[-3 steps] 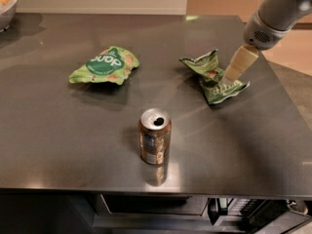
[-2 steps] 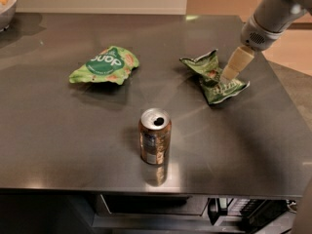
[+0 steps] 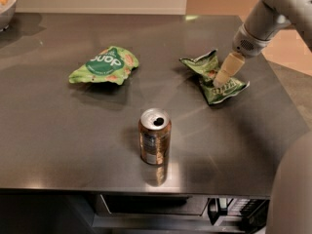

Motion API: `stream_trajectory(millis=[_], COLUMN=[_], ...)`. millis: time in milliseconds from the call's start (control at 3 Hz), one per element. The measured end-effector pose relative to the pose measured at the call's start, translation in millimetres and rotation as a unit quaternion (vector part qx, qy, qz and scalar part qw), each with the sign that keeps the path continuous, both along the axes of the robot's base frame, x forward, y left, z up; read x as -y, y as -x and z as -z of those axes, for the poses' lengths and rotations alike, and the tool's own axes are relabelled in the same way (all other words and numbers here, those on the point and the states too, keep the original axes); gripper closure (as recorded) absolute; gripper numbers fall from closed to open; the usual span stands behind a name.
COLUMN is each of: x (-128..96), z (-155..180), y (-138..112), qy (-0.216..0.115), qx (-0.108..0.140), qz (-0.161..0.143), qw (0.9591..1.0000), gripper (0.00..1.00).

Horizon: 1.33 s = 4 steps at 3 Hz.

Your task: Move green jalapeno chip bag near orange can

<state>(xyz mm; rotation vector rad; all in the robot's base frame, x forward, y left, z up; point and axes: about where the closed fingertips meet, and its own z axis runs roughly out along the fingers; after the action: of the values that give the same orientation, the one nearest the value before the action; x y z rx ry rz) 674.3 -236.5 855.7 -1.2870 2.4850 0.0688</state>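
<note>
The green jalapeno chip bag point(image 3: 210, 67), dark green and crumpled, lies on the right part of the dark table point(image 3: 58, 130). My gripper point(image 3: 221, 80) comes down from the upper right on its pale arm and rests on the middle of this bag. The orange can point(image 3: 155, 136) stands upright near the table's front edge, to the lower left of the bag and well apart from it.
A brighter green bag with a round dark logo point(image 3: 104, 65) lies at the left centre. A bowl point(image 3: 7, 4) sits at the far left corner. The table's right edge runs to the right of the chip bag. Part of my own body point(image 3: 292, 189) fills the lower right.
My gripper has moved a little to the left, from the bag's right edge onto its middle. The bag, the can and the other bag have not moved.
</note>
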Motion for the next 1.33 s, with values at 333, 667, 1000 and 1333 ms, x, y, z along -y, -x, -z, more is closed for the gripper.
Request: stream_trajectory(millis=[333,667,1000,1333], x=[-5.6,-12.0,-19.9,-31.6], z=[10.5,10.6,3.0,-7.6], y=[1.2,8.9,23.8,45.2], qy=[-0.002,-0.004,-0.010,-0.018], qx=[-0.021,-0.035,-0.041,-0.044], qz=[0.001,0.005,0.000,-0.017], qw=[0.9998,0.9994,0.9991,0.9987], gripper=[0.00,0.18,0.41,0.65])
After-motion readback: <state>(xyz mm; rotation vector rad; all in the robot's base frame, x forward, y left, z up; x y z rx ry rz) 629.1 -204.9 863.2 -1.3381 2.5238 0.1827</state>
